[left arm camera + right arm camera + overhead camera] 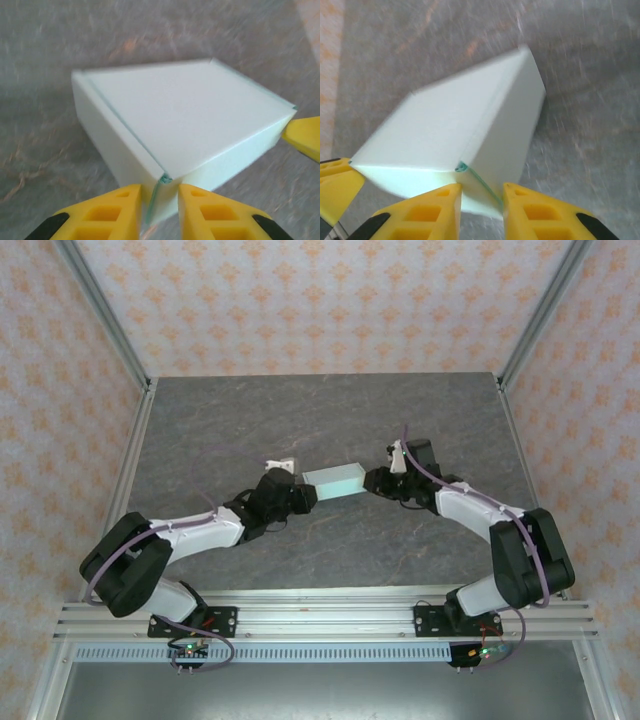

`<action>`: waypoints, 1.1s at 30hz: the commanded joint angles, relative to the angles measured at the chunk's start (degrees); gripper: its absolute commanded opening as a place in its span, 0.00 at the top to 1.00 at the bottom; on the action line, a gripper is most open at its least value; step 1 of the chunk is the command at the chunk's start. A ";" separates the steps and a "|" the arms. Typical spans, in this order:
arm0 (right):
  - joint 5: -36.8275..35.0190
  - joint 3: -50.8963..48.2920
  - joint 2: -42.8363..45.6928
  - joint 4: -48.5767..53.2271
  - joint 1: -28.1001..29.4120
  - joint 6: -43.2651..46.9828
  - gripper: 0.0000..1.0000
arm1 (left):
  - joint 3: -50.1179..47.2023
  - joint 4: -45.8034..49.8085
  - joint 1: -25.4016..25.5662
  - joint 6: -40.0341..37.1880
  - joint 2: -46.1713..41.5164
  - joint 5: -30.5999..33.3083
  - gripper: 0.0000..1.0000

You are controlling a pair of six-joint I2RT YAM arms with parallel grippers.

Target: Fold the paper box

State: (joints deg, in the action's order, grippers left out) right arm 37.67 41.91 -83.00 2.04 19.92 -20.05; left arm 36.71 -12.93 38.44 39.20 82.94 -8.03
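The paper box (335, 481), folded shut into a shallow pale mint block, was held above the grey counter (250, 420) with one arm at each of its short ends. The left arm (190, 530) reached low from its base to the box's left end, elbow bent and forearm angled inward. The right arm (470, 505) mirrored it at the box's right end.

Seen from the left wrist, the left fingers (107, 210) stood a little apart, one on each side of the box's near corner. A thin card edge ran down into the gap between them, and they were gripping the corner. The right fingers (420, 212) stood likewise apart, astride the opposite corner of the box.

In each wrist view, a yellow tip from the other arm sat at the box's far corner. It was pressed against the card.
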 commanded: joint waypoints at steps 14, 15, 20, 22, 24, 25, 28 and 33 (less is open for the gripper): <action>-10.55 3.42 0.30 7.24 2.36 -0.09 0.55 | 0.38 8.19 -2.66 -1.81 -3.24 3.78 0.57; -10.30 4.41 -1.34 6.57 2.47 -0.33 0.54 | 1.15 7.43 -3.57 -0.90 -1.92 1.64 0.55; -9.85 9.02 -7.87 4.51 2.48 -0.53 0.51 | 6.25 6.20 -5.01 1.72 5.97 -4.20 0.47; -8.63 10.23 -9.82 3.85 2.53 -0.89 0.51 | 7.45 6.20 -5.34 2.21 8.22 -4.71 0.47; -8.03 10.86 -11.51 2.76 2.62 -1.54 0.51 | 8.40 5.40 -5.65 2.72 10.03 -5.42 0.47; -7.43 11.15 -12.22 2.34 2.70 -1.79 0.51 | 9.17 5.32 -5.67 2.68 10.77 -5.76 0.47; -6.98 11.83 -13.51 0.49 2.82 -2.88 0.52 | 11.77 6.25 -6.31 2.20 13.24 -5.91 0.47; -8.69 15.11 -16.47 -1.11 2.75 -5.05 0.54 | 16.13 6.31 -8.78 1.40 17.24 -7.07 0.47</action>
State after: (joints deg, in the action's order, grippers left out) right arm 30.15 53.78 -98.17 3.97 22.48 -23.16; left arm 49.87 -6.22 31.05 40.64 98.52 -14.11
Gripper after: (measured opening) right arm 0.460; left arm 0.530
